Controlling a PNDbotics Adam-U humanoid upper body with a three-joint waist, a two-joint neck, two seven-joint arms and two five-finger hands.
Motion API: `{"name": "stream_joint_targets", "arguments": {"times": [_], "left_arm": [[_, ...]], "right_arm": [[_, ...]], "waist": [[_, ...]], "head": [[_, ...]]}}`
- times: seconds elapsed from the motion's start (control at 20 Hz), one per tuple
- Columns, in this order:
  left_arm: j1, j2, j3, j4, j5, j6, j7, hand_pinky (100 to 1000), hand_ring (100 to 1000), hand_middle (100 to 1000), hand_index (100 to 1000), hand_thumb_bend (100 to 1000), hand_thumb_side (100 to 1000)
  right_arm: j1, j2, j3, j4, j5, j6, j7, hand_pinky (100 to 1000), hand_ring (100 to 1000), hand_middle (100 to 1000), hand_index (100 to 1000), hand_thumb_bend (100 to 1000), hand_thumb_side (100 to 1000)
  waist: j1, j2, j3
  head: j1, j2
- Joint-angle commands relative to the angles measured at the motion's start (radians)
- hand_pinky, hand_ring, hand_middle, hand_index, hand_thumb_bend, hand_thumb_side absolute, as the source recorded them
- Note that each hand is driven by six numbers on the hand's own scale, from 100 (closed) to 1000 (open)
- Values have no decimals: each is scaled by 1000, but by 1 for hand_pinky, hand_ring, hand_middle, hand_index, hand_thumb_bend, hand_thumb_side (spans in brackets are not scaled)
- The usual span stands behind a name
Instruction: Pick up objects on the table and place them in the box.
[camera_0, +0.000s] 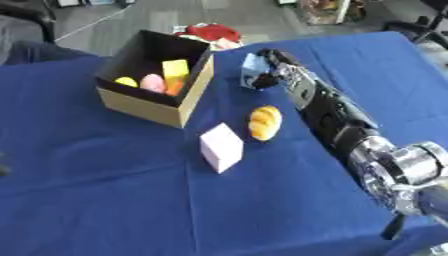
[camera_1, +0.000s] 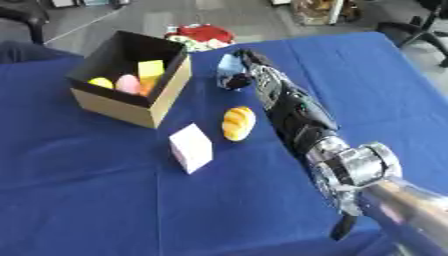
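An open cardboard box (camera_0: 144, 106) stands on the blue table at the upper left, holding a yellow block (camera_0: 175, 68), a pink egg shape (camera_0: 152, 82), a small yellow piece (camera_0: 127, 81) and something orange. My right hand (camera_0: 269, 70) reaches far across the table, its fingers curled round a light blue object (camera_0: 254, 64) just right of the box. A bread-like orange roll (camera_0: 264, 122) and a pale pink block (camera_0: 220, 147) lie on the cloth nearer me. The left hand is out of sight.
The blue cloth (camera_0: 96, 200) covers the whole table. Beyond the far edge lies a red and white thing (camera_0: 210, 33) on the floor. My right forearm (camera_0: 337, 117) spans the table's right half.
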Motion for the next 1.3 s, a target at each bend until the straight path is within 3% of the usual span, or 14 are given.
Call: {"name": "stream_joint_targets", "arguments": {"times": [0.05, 0.25, 0.4, 0.65, 0.9, 0.95, 1.05, 1.15, 1.2, 1.3], "left_arm": [[-6, 2, 3, -13, -7, -2, -1, 696, 600, 613, 796, 461, 561], [-8, -3, 3, -13, -6, -1, -1, 696, 600, 613, 796, 460, 561], [-9, -6, 2, -13, -5, -1, -1, 695, 600, 613, 796, 459, 559], [-12, -11, -2, -13, -3, -1, -6, 696, 600, 613, 796, 446, 563], [-15, -18, -6, -13, -2, 0, -9, 696, 600, 613, 796, 416, 574], [-14, -18, -6, -13, -2, 1, -9, 699, 600, 613, 796, 409, 576], [-14, -20, -8, -13, -1, 3, -10, 700, 600, 614, 796, 407, 577], [-16, -23, -10, -13, -1, 3, -12, 700, 600, 614, 796, 405, 578], [-16, -24, -10, -13, -1, 4, -13, 701, 600, 614, 797, 404, 580], [-14, -23, -9, -13, -2, 4, -14, 702, 600, 613, 796, 399, 580]], "right_arm": [[-12, -13, -11, -51, 21, 16, -68, 954, 703, 437, 631, 100, 100], [-31, 14, 2, -175, -11, -31, -126, 947, 666, 396, 591, 100, 100], [-55, 46, 32, -272, -57, -71, -125, 949, 661, 398, 596, 100, 100], [-85, 115, 93, -352, -84, -119, -39, 956, 676, 420, 620, 100, 100], [-85, 179, 115, -327, -21, -136, 76, 968, 715, 461, 666, 100, 100], [-81, 189, 117, -317, -9, -139, 99, 972, 726, 473, 680, 122, 100], [-72, 209, 123, -299, 12, -149, 144, 987, 758, 524, 740, 230, 181], [-66, 220, 133, -290, 48, -162, 177, 1000, 791, 606, 843, 325, 255], [-64, 223, 135, -291, 66, -168, 184, 1000, 820, 705, 901, 389, 291], [-58, 227, 135, -296, 95, -185, 189, 1000, 844, 775, 941, 436, 322]], "waist": [[-15, 0, 0], [-15, -3, 3], [-16, -6, 9], [-16, -9, 23], [-18, -12, 36], [-19, -12, 37], [-20, -13, 38], [-20, -13, 39], [-20, -13, 38], [-20, -14, 37]], "head": [[-2, -10], [-2, -8], [-7, -8], [-22, -10], [-36, -12], [-37, -12], [-39, -12], [-39, -12], [-39, -11], [-39, -10]]}}
